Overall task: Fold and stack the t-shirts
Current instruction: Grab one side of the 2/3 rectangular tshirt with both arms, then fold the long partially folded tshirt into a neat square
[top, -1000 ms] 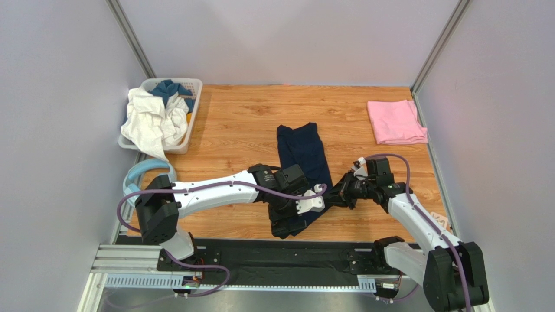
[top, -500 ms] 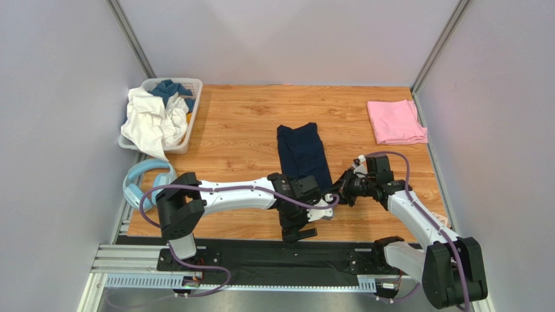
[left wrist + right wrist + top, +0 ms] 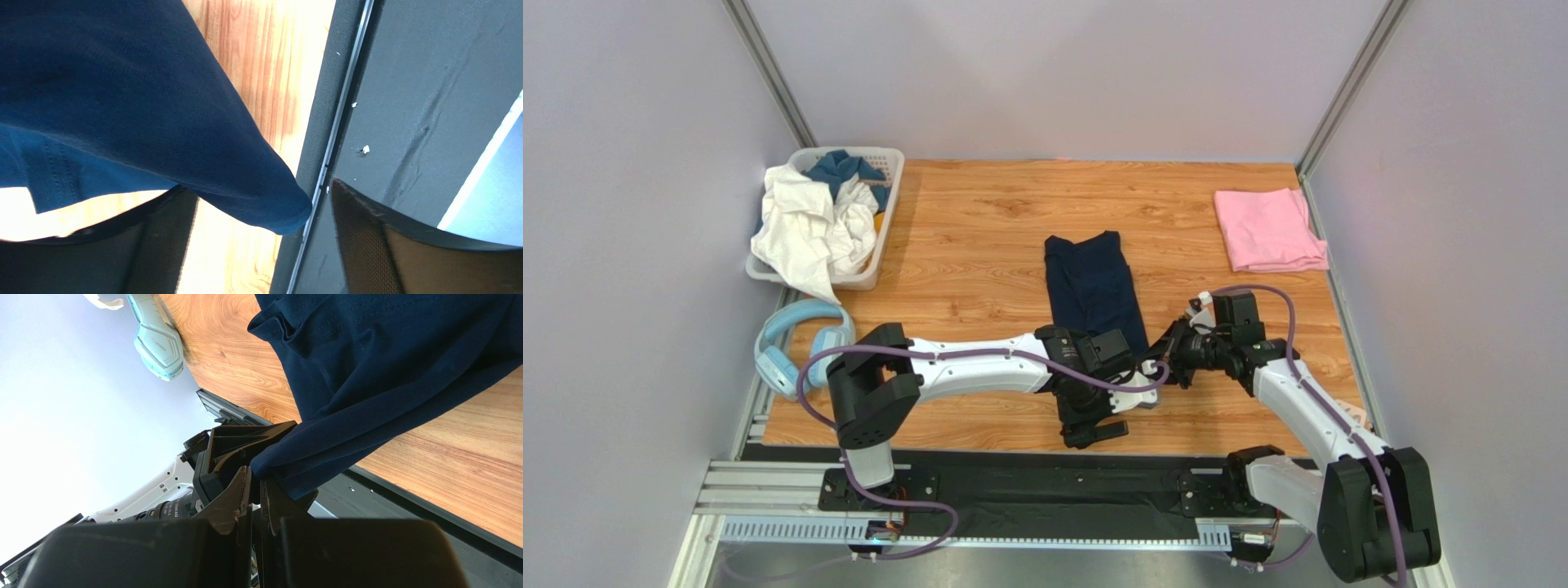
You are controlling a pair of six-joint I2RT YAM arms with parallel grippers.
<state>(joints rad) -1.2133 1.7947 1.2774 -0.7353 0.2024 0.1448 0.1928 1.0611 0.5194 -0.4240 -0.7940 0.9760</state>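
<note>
The navy t-shirt (image 3: pixel 1090 284) lies as a long folded strip in the middle of the table, its near end lifted. My right gripper (image 3: pixel 1158 365) is shut on a bunched edge of that shirt (image 3: pixel 368 373), with the cloth pinched between the jaws of the right gripper (image 3: pixel 255 485). My left gripper (image 3: pixel 1095 429) is at the table's near edge and open. In the left wrist view a rounded corner of the navy shirt (image 3: pixel 184 122) hangs between the jaws of the left gripper (image 3: pixel 264 245) without being clamped. The pink t-shirt (image 3: pixel 1269 229) lies folded at the back right.
A white basket (image 3: pixel 886 165) heaped with white and blue clothes stands at the back left. Light-blue headphones (image 3: pixel 799 347) lie at the left edge. A black mat (image 3: pixel 1014 484) runs along the near edge, and grey walls close in both sides.
My left gripper has come down a little and shifted slightly to the right, ending around the shirt's hanging corner. The right gripper has kept its hold and barely moved.
</note>
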